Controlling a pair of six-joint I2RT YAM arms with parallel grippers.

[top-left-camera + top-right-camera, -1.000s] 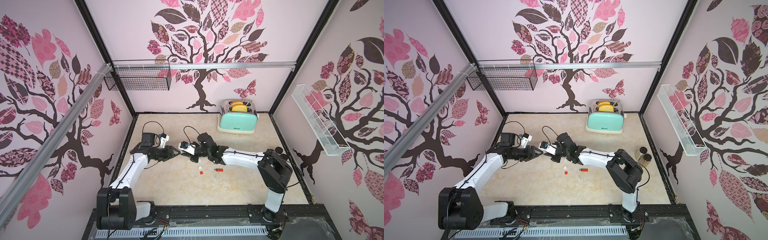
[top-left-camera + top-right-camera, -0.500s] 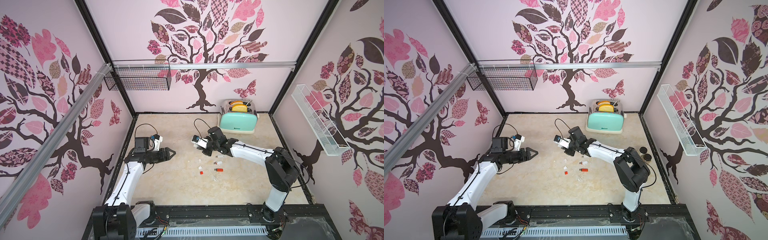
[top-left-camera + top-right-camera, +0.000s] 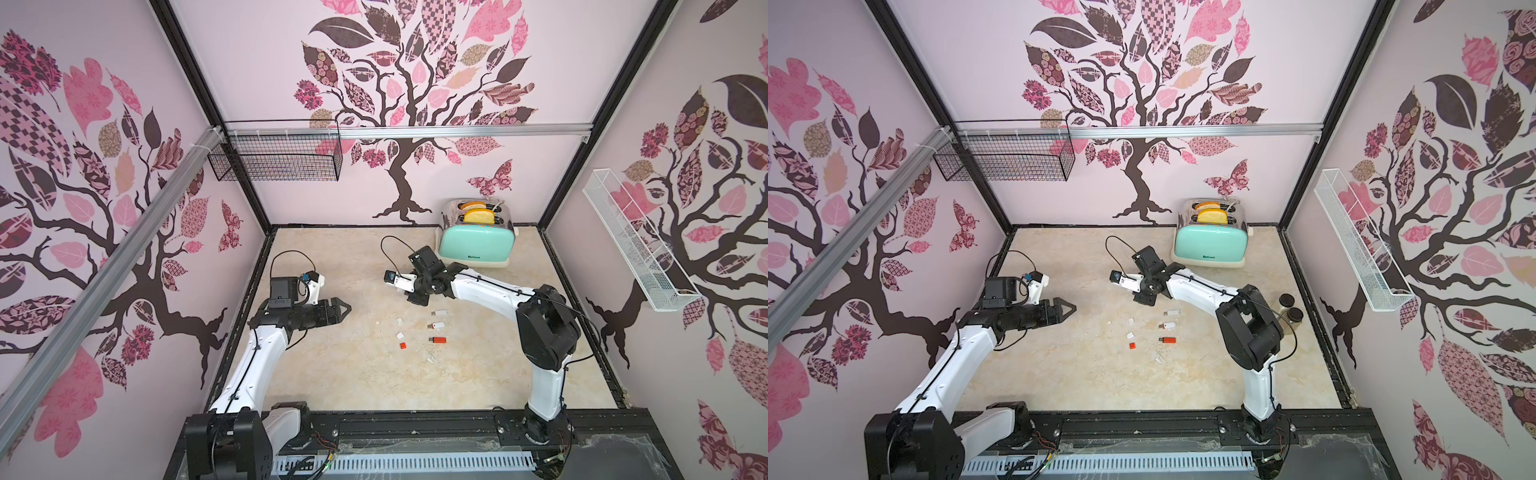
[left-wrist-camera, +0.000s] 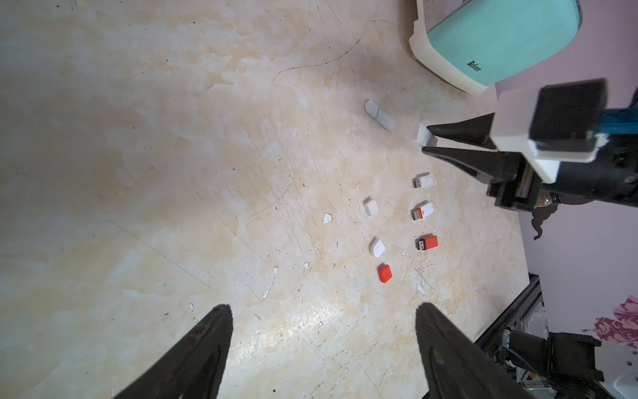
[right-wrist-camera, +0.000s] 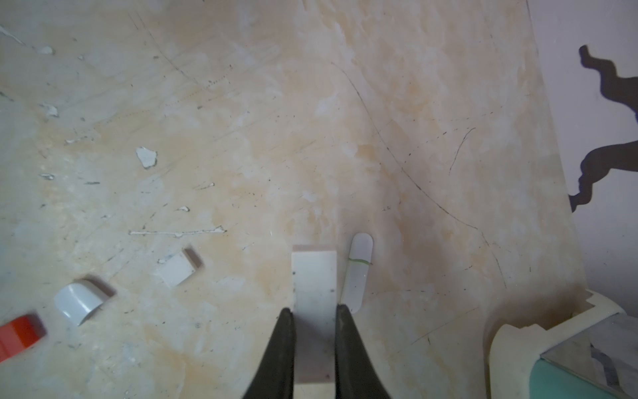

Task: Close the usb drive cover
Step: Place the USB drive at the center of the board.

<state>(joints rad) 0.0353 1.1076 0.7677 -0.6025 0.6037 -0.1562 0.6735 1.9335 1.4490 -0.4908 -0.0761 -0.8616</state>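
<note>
- In both top views the right pincer (image 3: pixel 415 301) hangs tip-down over the worktop (image 3: pixel 332 374), between the mint toaster (image 3: pixel 473 249) and the scattered drives. What it carries is too small to make out here. The left pincer (image 3: pixel 344 310) is spread and empty, well apart from everything. If it has to fetch a loose cover, the long reach leaves room for aiming error.
- In the left wrist view the right pincer is clenched on a white USB drive (image 4: pixel 424 134), near a capped rounded drive (image 4: pixel 378 115). Three uncapped drives (image 4: pixel 423 210) lie in a column close by, with their loose covers (image 4: pixel 378 247) beside them. A careless descent could sweep these light pieces out of line.
- In the right wrist view the held drive sticks out past the fingertips, gripped on its long sides, with the rounded drive just beside it on the worktop. The likely trouble is setting it down onto that neighbour, or letting go too high so it bounces. Whether its cover is fully seated I cannot tell.
</note>
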